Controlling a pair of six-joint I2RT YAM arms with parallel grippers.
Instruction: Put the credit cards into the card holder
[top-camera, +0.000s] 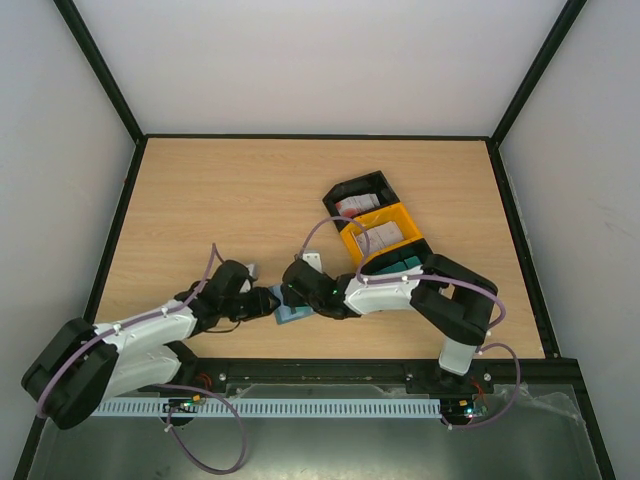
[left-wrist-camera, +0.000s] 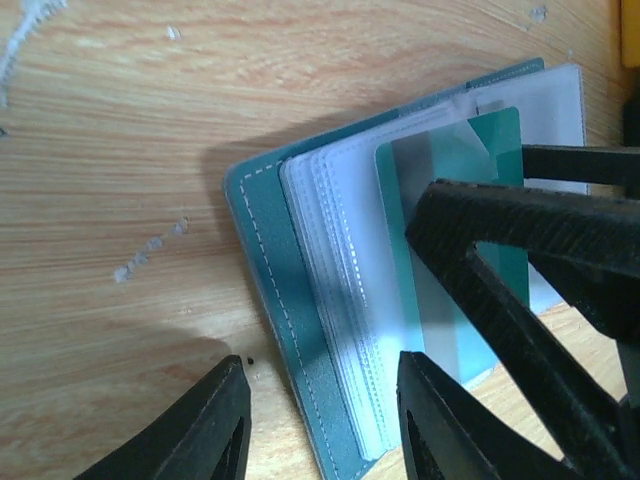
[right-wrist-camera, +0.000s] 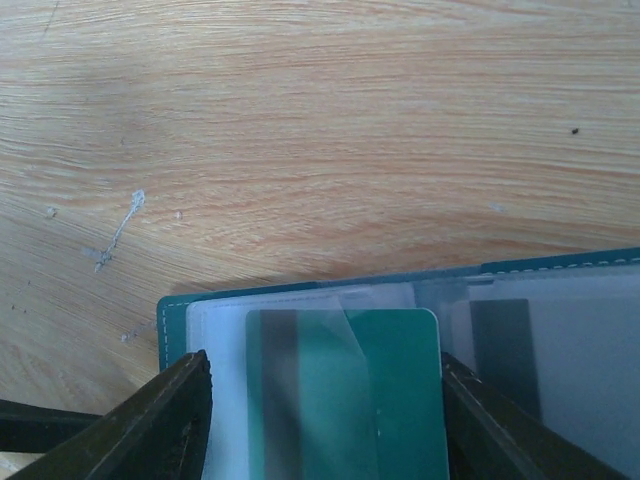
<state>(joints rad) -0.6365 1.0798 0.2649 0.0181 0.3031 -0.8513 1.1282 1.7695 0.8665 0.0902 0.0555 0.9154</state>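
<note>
Wide-open right gripper (right-wrist-camera: 325, 385) is straddling a teal plastic card (right-wrist-camera: 395, 400) in the open teal-blue folding card holder (left-wrist-camera: 265, 260); half-open left gripper (left-wrist-camera: 322, 400) is flanking its left edge.

Card holder (top-camera: 293, 314) open on table (top-camera: 240, 200) near front edge, card (right-wrist-camera: 395, 400) seemingly part-way in its sleeve, bins (top-camera: 378, 228) behind-right.

Nothing can be read. The cards (top-camera: 354, 206) in the bins (top-camera: 404, 214) bear reddish marks — too small to make out. The holder (right-wrist-camera: 172, 325) and its clear sleeves carry no legible print in either wrist view — stitching only.
</note>
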